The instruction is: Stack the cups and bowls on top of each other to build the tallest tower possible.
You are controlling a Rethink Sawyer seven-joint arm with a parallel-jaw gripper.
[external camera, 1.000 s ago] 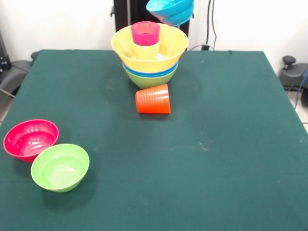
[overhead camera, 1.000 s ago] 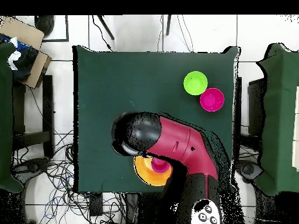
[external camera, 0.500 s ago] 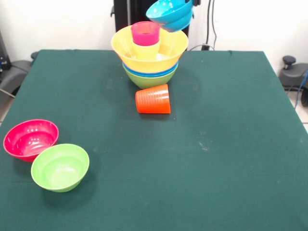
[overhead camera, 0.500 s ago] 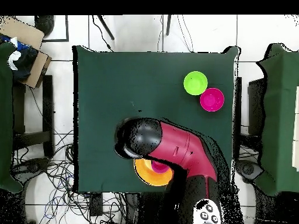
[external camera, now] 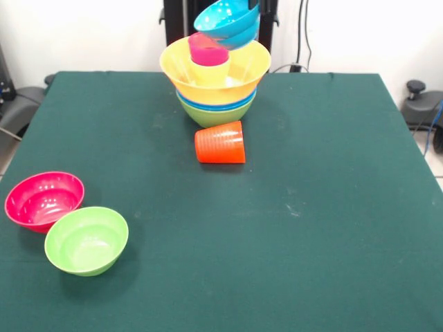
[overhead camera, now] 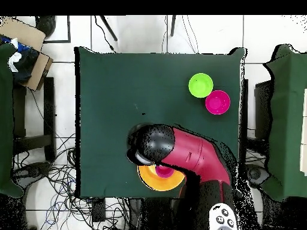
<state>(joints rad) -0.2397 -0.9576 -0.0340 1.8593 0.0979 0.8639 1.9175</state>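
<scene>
Two small bowls sit nearest us at the near left of the tabletop [external camera: 311, 228]: the green bowl [external camera: 86, 240] in front, the pink-red bowl [external camera: 44, 199] just behind and touching it. We move further back, and there's the ribbed orange-red cup [external camera: 221, 142], alone on the cloth just in front of the tower [external camera: 215, 79] and, as far as we can tell, lying on its side, mouth to the right.

Now the tower itself at the far edge: green lowest, blue rims above it, the wide orange-yellow bowl [external camera: 242, 69] on top, and inside that a yellow cup with the pink-looking cup [external camera: 205, 50] nested in it. Right above, two nested light-blue bowls hang in the air, tilted, their lower edge overlapping the cup's far rim as we look across. From above, the red and black arm [overhead camera: 186, 153] covers that spot.

The tool is closed; we judge that it carries the bowls.

Here's the worry: those bowls are tilted and off to the right of the cup. Let them down like this and they may clip the cup's rim, tip the two nested cups, or slide off into the orange-yellow bowl.
</scene>
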